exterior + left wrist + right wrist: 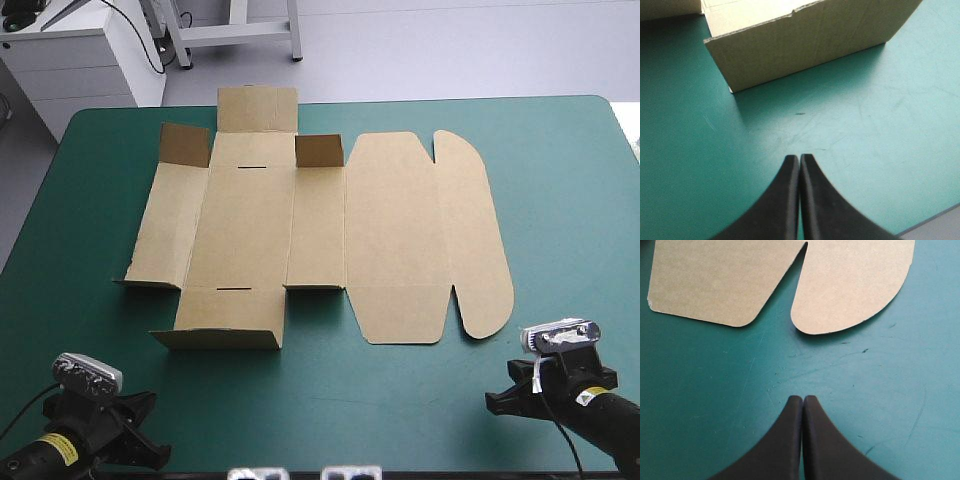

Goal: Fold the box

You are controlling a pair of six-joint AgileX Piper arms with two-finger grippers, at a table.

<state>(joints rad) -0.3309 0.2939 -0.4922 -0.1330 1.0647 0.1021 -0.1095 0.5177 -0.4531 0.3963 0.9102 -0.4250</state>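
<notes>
- The box [300, 240] is a single cut sheet of brown board, matte and smooth on its face. It lies mostly flat in the middle of the counter [40, 240], toward the far side.
- The wide middle panel carries two thin slits [251, 167], one near its far fold and one near its near fold.
- Two small square tabs [186, 146] stand up at the far end, one on each side of the middle panel. A square far flap [258, 109] reaches toward the counter's far edge.
- The near flap [225, 335] is raised like a low wall. Its cut edge is rough and shows the board's thickness in the left wrist view.
- On the right side the lid [395, 235] lies flat. Beyond it is a long side flap [475, 240] with rounded ends, and narrow notches part the two at the near and far ends.
- The cover [570, 200] is teal-green, smooth, with fine pale scuffs and a few dark specks.
- The left tool [799, 157] is pressed together, its black curved fingers meeting in a pointed arch with nothing between them. It points at the near flap and is apart from it.
- The right tool [803, 398] is likewise pressed together and holds nothing. The rounded near ends of the lid and side flap lie ahead of it, not touching.
</notes>
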